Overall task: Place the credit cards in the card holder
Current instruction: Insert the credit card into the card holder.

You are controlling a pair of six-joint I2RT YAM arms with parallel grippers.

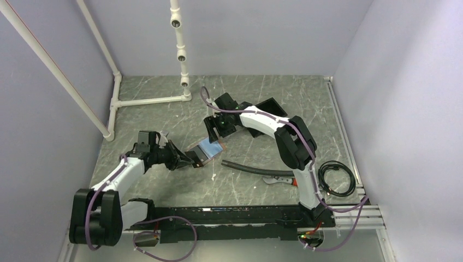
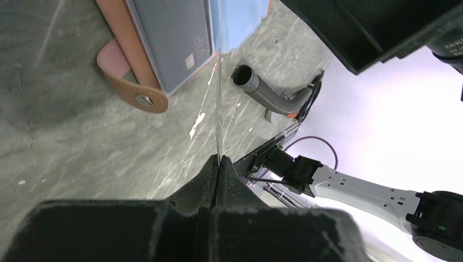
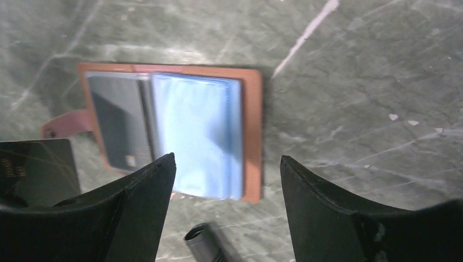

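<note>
The tan leather card holder [image 1: 211,148] lies open on the table. It holds a dark card with "VIP" print [image 2: 174,43] on one side and light blue sleeves [image 3: 194,134] on the other. My left gripper [image 1: 185,158] is shut on a thin credit card, seen edge-on [image 2: 218,103] in the left wrist view, with its far edge at the holder's sleeves. The same dark card shows at the lower left of the right wrist view [image 3: 33,164]. My right gripper [image 1: 217,132] is open and empty, hovering just above the holder's far edge.
A grey corrugated hose [image 1: 256,169] lies just to the right of the holder. A black box [image 1: 271,106] stands behind the right arm. A coiled black cable [image 1: 336,177] and a red-handled tool [image 1: 279,180] lie at the right. A white pipe frame [image 1: 150,101] stands at the back left.
</note>
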